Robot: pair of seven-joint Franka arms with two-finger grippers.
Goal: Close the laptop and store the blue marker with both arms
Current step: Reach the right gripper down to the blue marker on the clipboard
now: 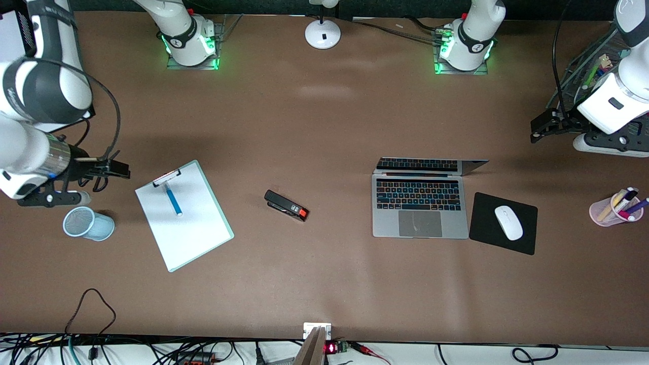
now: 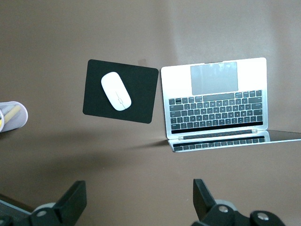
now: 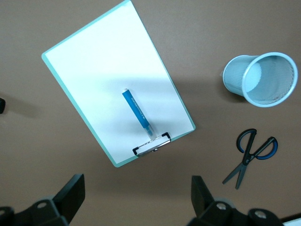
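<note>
The brown table (image 1: 324, 284) spans the whole front view, with both arms raised at its ends and neither touching anything. The right gripper (image 1: 114, 167) hangs over the table at the right arm's end, its fingers (image 3: 70, 190) spread wide apart with nothing between them. The left gripper (image 1: 545, 124) hangs over the table at the left arm's end, its fingers (image 2: 73, 200) likewise apart and holding nothing. The laptop (image 1: 420, 208) lies open toward the left arm's end, keyboard lit and screen tilted well back. Just beside it, a white mouse (image 1: 508, 222) rests on a black mouse pad (image 1: 487, 230). Toward the right arm's end lies a white clipboard (image 1: 185, 223), and the blue marker (image 1: 173, 199) lies on it near the clip. A pale blue mesh cup (image 1: 88, 223) lies tipped beside the clipboard. A black-and-red stapler (image 1: 286, 205) sits between clipboard and laptop. Blue-handled scissors (image 3: 251, 153) lie near the mesh cup. A pink pen cup (image 1: 615, 209) stands at the left arm's end.
</note>
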